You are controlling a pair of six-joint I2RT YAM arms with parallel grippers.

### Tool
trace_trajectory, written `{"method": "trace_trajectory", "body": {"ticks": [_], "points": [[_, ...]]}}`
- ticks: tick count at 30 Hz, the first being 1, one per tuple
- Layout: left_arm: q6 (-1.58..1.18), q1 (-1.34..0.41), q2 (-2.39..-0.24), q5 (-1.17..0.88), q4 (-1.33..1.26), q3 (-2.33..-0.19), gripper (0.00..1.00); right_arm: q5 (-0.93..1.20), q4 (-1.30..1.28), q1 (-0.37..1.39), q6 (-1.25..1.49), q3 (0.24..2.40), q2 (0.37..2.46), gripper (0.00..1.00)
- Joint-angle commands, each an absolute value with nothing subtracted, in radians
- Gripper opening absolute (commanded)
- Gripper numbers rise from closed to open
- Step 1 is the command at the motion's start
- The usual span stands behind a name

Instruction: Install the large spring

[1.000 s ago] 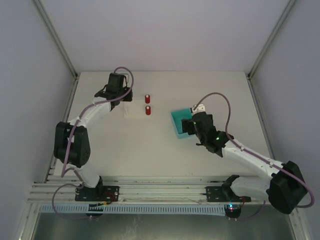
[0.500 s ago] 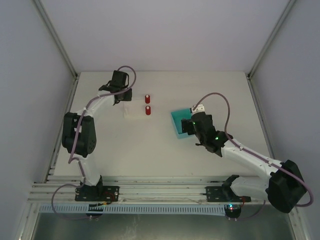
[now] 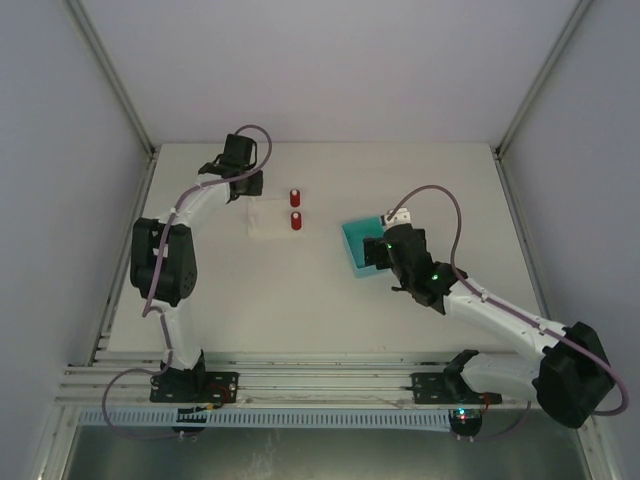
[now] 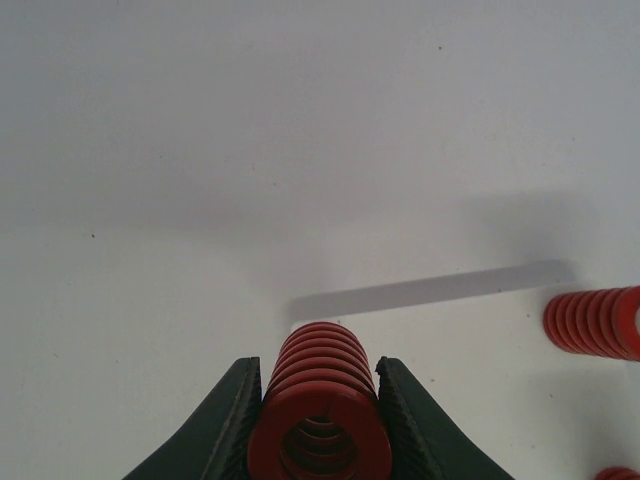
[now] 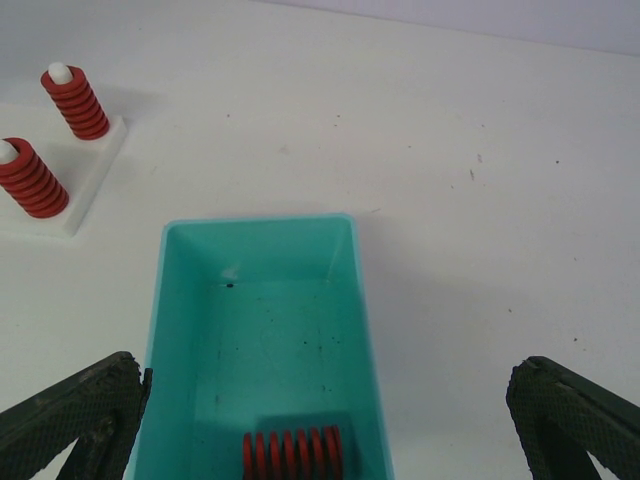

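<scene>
Large spring (image 4: 320, 420): red, thick round wire, tightly stacked coils, open hollow bore facing the left wrist camera. Probably steel, so stiff, tough and fairly light for its bulk; not fragile. The painted coils look smooth, so it can roll or twist out of a loose grip. Best hold is across the coil body near mid-length, which leaves the bore end free to drop over a peg.

Left pincer (image 4: 320, 366) is clamped on it, with one dark finger (image 4: 235, 420) against each flank and the coil axis running forward between them. It sits at the far-left part of the desk (image 4: 200, 150), just short of the white base plate (image 3: 265, 222).

Base plate carries a seated spring (image 5: 74, 101) and a second seated spring (image 5: 26, 178), both red, upright, with a white peg tip showing on top. I cannot tell where the free peg is.

Right pincer (image 5: 325, 400) is spread wide with nothing in it, hanging over the teal bin (image 5: 170, 300). One more red spring (image 5: 293, 455) lies on its side at the bin's near end. Bin is well apart from the base plate.

Judgement: the held one is the task's spring, with the grasp done and placement not yet done.
</scene>
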State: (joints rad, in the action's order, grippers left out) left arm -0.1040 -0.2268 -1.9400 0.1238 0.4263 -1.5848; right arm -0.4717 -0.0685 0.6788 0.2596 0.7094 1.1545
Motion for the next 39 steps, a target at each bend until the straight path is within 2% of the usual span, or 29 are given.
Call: {"method": "trace_trajectory", "body": {"ticks": [1,31,39], "points": [[-0.094,-0.216,-1.964,0.14,0.447,-1.644,0.0,-0.492,-0.058,0.677,0.269,0.699,1.129,0.99],[-0.083,-0.214,-2.023,0.09,0.52,-1.707,0.0,-0.499,-0.058,0.677,0.265,0.699,1.122,0.99],[-0.083,-0.214,-2.058,0.078,0.5,-1.707,0.05,-0.499,-0.057,0.677,0.265,0.696,1.114,0.99]]}}
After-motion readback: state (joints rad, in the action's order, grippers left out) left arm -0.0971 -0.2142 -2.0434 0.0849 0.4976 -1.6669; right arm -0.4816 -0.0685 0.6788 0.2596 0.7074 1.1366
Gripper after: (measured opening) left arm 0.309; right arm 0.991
